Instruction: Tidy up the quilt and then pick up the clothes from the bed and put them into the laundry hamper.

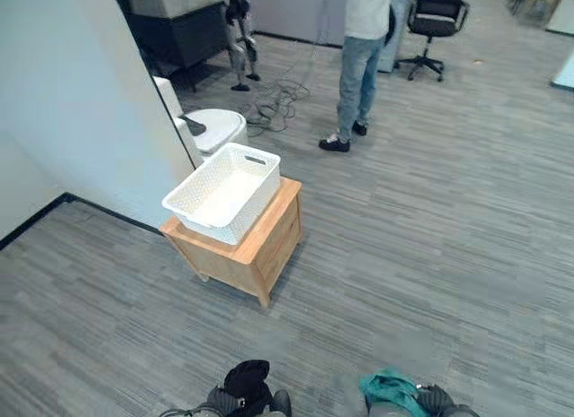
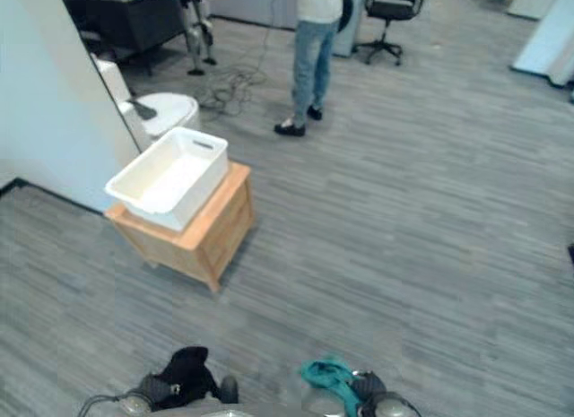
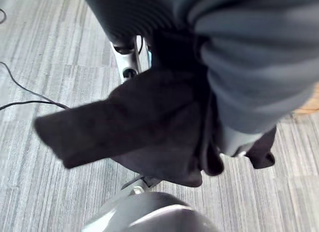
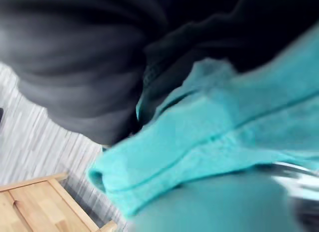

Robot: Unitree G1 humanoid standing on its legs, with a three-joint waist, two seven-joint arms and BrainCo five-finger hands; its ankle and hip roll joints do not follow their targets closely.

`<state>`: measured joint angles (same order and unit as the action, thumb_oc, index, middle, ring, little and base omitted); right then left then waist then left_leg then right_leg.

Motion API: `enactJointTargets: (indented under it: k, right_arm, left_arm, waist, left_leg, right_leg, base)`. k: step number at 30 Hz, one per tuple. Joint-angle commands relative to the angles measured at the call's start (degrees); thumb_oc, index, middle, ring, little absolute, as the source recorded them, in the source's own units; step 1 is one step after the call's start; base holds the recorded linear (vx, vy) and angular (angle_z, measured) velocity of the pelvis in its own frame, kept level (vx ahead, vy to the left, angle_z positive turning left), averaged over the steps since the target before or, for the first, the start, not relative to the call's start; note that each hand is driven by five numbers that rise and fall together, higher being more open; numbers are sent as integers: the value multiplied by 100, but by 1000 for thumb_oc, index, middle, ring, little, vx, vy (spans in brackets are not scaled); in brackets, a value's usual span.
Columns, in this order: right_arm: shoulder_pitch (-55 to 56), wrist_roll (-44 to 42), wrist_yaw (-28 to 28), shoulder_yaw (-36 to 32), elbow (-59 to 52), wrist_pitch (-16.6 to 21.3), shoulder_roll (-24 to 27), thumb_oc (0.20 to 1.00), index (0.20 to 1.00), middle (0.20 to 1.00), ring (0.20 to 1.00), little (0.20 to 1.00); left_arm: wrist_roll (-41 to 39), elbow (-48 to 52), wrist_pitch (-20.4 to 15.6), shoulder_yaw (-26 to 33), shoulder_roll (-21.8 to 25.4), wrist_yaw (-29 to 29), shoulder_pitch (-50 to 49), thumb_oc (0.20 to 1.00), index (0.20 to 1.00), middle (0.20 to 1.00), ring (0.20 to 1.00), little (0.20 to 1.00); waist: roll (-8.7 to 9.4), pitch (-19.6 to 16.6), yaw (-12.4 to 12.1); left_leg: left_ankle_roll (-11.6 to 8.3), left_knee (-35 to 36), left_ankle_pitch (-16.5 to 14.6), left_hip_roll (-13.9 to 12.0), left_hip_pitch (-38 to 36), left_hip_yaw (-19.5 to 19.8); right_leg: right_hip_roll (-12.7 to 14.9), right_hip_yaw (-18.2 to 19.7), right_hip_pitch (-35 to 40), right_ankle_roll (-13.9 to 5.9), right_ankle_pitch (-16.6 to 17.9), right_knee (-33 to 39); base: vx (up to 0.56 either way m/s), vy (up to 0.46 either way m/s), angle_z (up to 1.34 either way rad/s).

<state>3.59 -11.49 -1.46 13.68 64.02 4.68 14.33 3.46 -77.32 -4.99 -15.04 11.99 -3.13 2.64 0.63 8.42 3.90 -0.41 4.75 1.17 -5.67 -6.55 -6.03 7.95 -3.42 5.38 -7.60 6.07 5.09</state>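
we find the left hand [image 1: 224, 401] clamped on a black garment [image 3: 144, 127] and the right hand [image 1: 430, 399] clamped on a teal garment [image 4: 199, 147], both low at the robot's front. both pieces look soft, light and limp, hanging in folds; we judge a bunched middle grip holds best. the white laundry hamper [image 1: 199, 215] sits on a wooden cabinet [image 1: 269, 247] ahead and appears empty.

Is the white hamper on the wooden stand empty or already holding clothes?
Empty: the white hamper shows only its bare inside. The black garment and teal garment are by the robot's hands.
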Motion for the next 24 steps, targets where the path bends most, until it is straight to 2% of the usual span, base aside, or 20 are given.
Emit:
enactJointTargets:
  k: [1,3,4,5,7,9,10,12,13,14,15,16,17,18,19,20,21,22,23,24]
  right_arm:
    - [-364,-137,-2,-75,-321,182,7,200,200,200,200,200]
    - [-411,-190,50,-67,-383,244,102,200,200,200,200,200]
    - [-398,-220,73,-73,-473,251,139,200,200,200,200,200]
    - [-394,-230,80,-57,-567,250,180,200,200,200,200,200]
    - [-421,-198,80,32,-710,205,236,200,200,200,200,200]
    - [-437,-138,64,117,-795,192,243,200,200,200,200,200]
    - [-438,-131,49,127,-785,194,253,200,200,200,200,200]
    - [-432,-97,54,130,-816,217,267,200,200,200,200,200]
    - [-432,-97,54,129,-816,217,267,200,200,200,200,200]
    - [-417,-70,74,113,-849,236,252,200,200,200,200,200]
    - [-420,-68,76,120,-852,237,251,200,200,200,200,200]
    - [-420,-33,70,105,-821,222,216,200,200,200,200,200]
    - [-425,26,47,135,-814,198,179,200,200,200,200,200]
    - [-424,27,48,138,-815,197,178,200,200,200,200,200]
    - [-427,130,-10,257,-823,227,92,200,200,200,200,200]
    - [-420,161,-20,272,-801,245,40,200,200,200,200,200]
    - [-405,195,-33,269,-836,241,-1,200,200,200,200,200]
    - [-418,186,-42,280,-882,246,-28,200,200,200,200,200]
    - [-419,186,-42,280,-882,246,-29,200,200,200,200,200]
    - [-454,171,-14,309,-1016,248,-84,200,200,200,200,200]
  left_arm:
    - [21,-67,-158,63,159,-20,-53,200,200,200,200,200]
    - [-46,-89,-118,110,112,14,-141,200,200,200,200,200]
    - [-71,-57,-94,113,109,12,-153,200,200,200,200,200]
    - [-91,-40,-77,126,105,-4,-180,200,200,200,200,200]
    - [-135,36,-65,125,67,-24,-186,200,200,200,200,200]
    - [-164,111,-90,150,17,-38,-219,200,200,200,200,200]
    - [-172,157,-111,140,-18,-32,-239,200,200,200,200,200]
    - [-177,216,-128,118,-78,-17,-297,200,200,200,200,200]
    - [-177,216,-128,118,-77,-17,-297,200,200,200,200,200]
    - [-163,267,-127,121,-117,24,-315,200,200,200,200,200]
    - [-164,273,-125,130,-115,24,-317,200,200,200,200,200]
    - [-140,258,-92,162,-117,61,-342,200,200,200,200,200]
    - [-144,218,-59,205,-95,91,-382,200,200,200,200,200]
    - [-144,219,-59,207,-94,92,-385,200,200,200,200,200]
    - [-133,184,-37,222,-87,85,-405,200,200,200,200,200]
    - [-63,140,-13,194,-73,101,-359,200,200,200,200,200]
    - [-14,121,0,185,-35,109,-313,200,200,200,200,200]
    - [1,128,-6,178,11,94,-255,200,200,200,200,200]
    - [1,128,-6,178,11,94,-255,200,200,200,200,200]
    - [-40,208,-7,154,97,47,-113,200,200,200,200,200]
  waist:
    - [189,53,-65]
    - [173,231,-168]
    - [187,341,-167]
    - [260,432,-186]
    - [331,582,-296]
    - [332,565,-394]
    - [295,520,-427]
    - [180,470,-459]
    - [184,475,-463]
    - [124,438,-396]
    - [116,469,-420]
    - [93,423,-378]
    - [101,387,-362]
    - [104,391,-356]
    - [177,342,-444]
    - [281,366,-447]
    - [322,409,-412]
    - [322,453,-363]
    - [324,452,-363]
    - [176,545,-282]
  left_leg:
    - [-703,-1006,-513,-492,-596,-362]
    - [-731,-2477,185,-770,99,-292]
    - [-671,-3017,372,-863,345,-260]
    - [-596,-3362,422,-915,503,-488]
    - [-514,-3585,90,-543,959,-638]
    - [-448,-3203,-149,-111,1368,-795]
    - [-419,-2751,-117,-14,1503,-995]
    - [-466,-1648,85,49,1483,-1676]
    - [-466,-1636,91,54,1471,-1681]
    - [-578,-964,177,-33,1444,-2356]
    - [-531,-859,304,-49,1395,-2450]
    - [-542,-654,321,-129,1333,-2823]
    - [-408,-489,288,-25,1122,-2789]
    - [-402,-467,294,-12,1110,-2788]
    - [-114,-404,169,187,895,-2506]
    - [26,-401,55,275,770,-2500]
    - [91,-351,-5,282,596,-2515]
    - [115,-298,-27,296,438,-2502]
    - [115,-297,-27,298,439,-2503]
    - [151,-103,22,128,125,-2344]
  right_leg:
    - [232,331,-840,-347,-472,-720]
    - [95,79,-502,-5,-668,-707]
    - [26,-33,-312,118,-741,-664]
    - [-10,-90,-131,226,-819,-609]
    - [-94,-31,99,323,-934,-573]
    - [-226,47,299,326,-1055,-441]
    - [-295,40,358,311,-1120,-405]
    - [-447,-63,519,286,-1369,-428]
    - [-443,-60,524,285,-1371,-428]
    - [-582,-258,770,258,-1656,-496]
    - [-604,-239,748,280,-1620,-514]
    - [-719,-458,891,224,-1822,-815]
    - [-737,-543,886,170,-1924,-1120]
    - [-730,-546,882,165,-1938,-1142]
    - [-733,-599,733,-110,-1759,-2172]
    - [-601,-643,529,-560,-1288,-2900]
    - [-454,-691,266,-740,-930,-3549]
    - [-360,-663,-10,-740,-686,-4147]
    - [-358,-662,-13,-740,-688,-4151]
    - [-302,-553,-612,-713,-510,-4766]
  base:
    - [352,-394,25]
    - [290,-414,7]
    - [295,-446,38]
    - [319,-400,48]
    - [361,-280,21]
    - [393,-140,-5]
    - [408,-67,-7]
    - [359,1,-1]
    - [517,41,-10]
    - [310,12,-7]
    - [696,57,18]
    - [529,59,47]
    - [567,78,47]
    - [541,82,18]
    - [501,63,-20]
    - [598,50,-28]
    - [354,2,-13]
    - [212,-9,8]
    - [377,-1,40]
    - [260,-2,38]
